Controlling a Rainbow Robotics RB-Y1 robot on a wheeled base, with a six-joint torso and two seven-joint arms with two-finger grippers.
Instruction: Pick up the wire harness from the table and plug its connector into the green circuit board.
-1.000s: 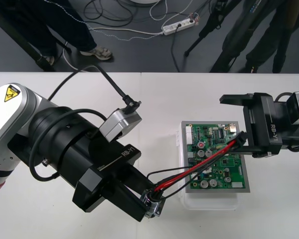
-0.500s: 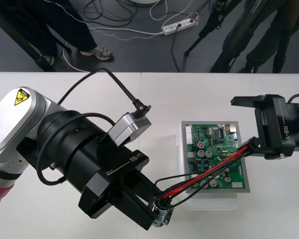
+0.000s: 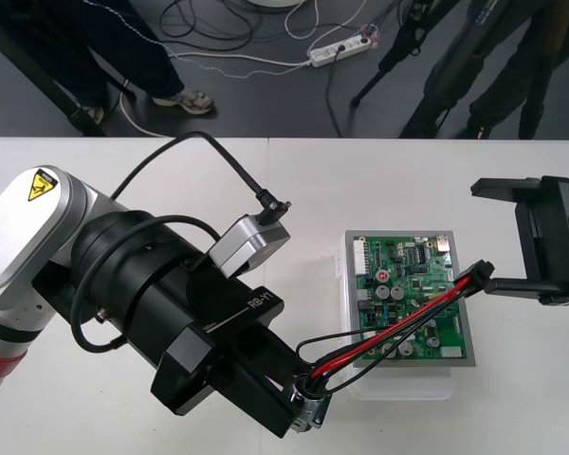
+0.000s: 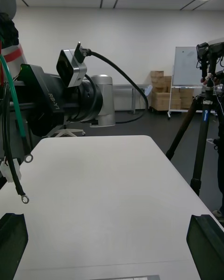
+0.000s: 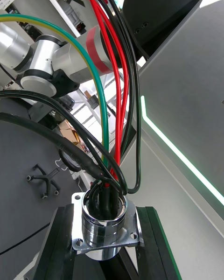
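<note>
Front view: my left gripper (image 3: pixel 299 413) is held well above the table (image 3: pixel 294 190), just off the near left corner of the white base (image 3: pixel 398 385), and it is clamped on the harness's round metal socket (image 3: pixel 310 393). From the socket the red and black wires (image 3: pixel 398 324) run up and to the right, slanting across the green circuit board (image 3: pixel 408 258). They end in the small black plug (image 3: pixel 475 274), which hangs at the board's right edge. I see it just beside the lower finger of my right gripper (image 3: pixel 481 237). That gripper stands at the table's right side with its two fingers spread wide and nothing between them. I cannot tell whether the plug touches the board or the finger.

Right wrist view: the two black fingers (image 4: pixel 12 242) sit far apart, confirming the spread. Out across the bare table I see the left gripper, and close by a green wire (image 4: pixel 16 114) and a black lead with a ring terminal (image 4: pixel 21 198) hang down.

Left wrist view: the flanged socket is pinched between the left fingers (image 5: pixel 56 249), with red, black and green wires rising out of it.
</note>
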